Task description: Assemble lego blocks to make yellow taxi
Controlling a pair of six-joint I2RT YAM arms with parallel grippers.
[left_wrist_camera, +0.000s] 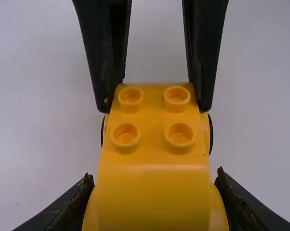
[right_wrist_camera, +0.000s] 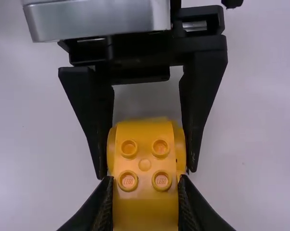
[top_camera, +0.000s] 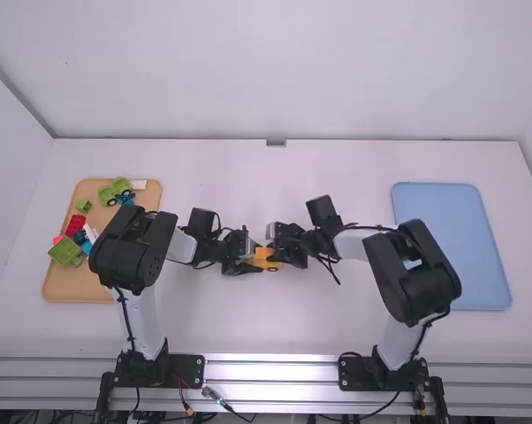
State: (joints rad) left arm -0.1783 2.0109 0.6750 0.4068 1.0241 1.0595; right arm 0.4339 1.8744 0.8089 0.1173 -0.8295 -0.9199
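Yellow block vehicle (top_camera: 262, 257), one, between the two arms near the middle of the desk (top_camera: 239, 327); raised studs along its upper side, dark wheels (left_wrist_camera: 211, 133) at its flanks; left end effector (top_camera: 248, 262), clenched on one end of the vehicle, a finger against each side; right end effector (top_camera: 279, 253), clenched on the opposite end, likewise one finger to a side, facing the first; tan tray (top_camera: 57, 288), at the left of the desk, partly behind the left arm, bearing a green wheeled piece (top_camera: 112, 192), a small green piece (top_camera: 84, 205), a red brick (top_camera: 75, 224), a larger green piece (top_camera: 64, 252), a flat white piece (top_camera: 139, 185) and some blue pieces (top_camera: 125, 200); blue tray (top_camera: 456, 243), at the right of the desk, beyond the right arm.
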